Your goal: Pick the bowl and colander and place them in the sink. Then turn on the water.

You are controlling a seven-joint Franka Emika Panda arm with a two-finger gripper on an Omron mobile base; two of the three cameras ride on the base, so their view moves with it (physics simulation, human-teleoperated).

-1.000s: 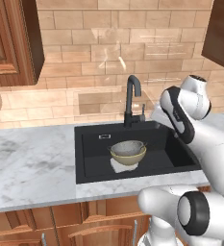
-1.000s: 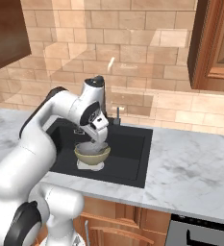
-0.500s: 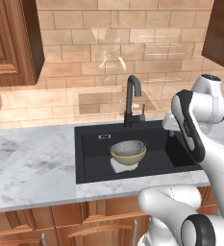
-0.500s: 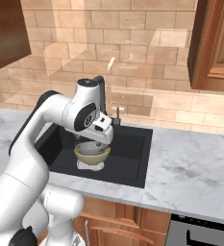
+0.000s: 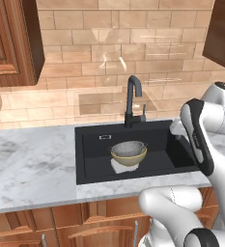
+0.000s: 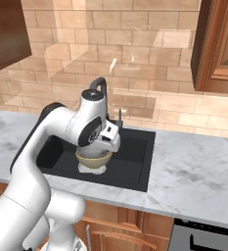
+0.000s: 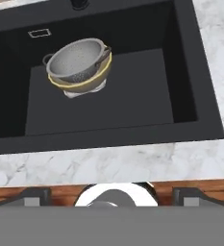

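A: Any writing or labels you can read?

B: No lettering I can make out. There is a small pale rectangular plate [image 7: 39, 33] on the back wall of the sink [image 7: 132, 91], too small to tell what it is.

A: Going from the left, where are the task's things?

B: In the hand view the colander [image 7: 77, 58] sits nested inside the bowl [image 7: 84, 82], tilted, in the left part of the basin. A pale patch [image 7: 75, 93] shows under the bowl; I can't say what it is. In the left base view the same pair, colander [image 5: 129, 147] in bowl [image 5: 128, 157], rests near the middle of the sink [image 5: 92, 166], in front of the dark curved faucet [image 5: 133, 99].

A: What's hidden?

B: In the right base view the arm's hand covers much of the colander, and the faucet [image 6: 102, 84] is partly behind the arm. The hand view cuts the faucet off to its base at the top edge.

A: And the gripper?

B: The gripper [image 7: 111, 196] has its two tips set wide apart at the bottom of the hand view, spread with nothing between them, above the marble counter [image 7: 132, 163] in front of the sink.
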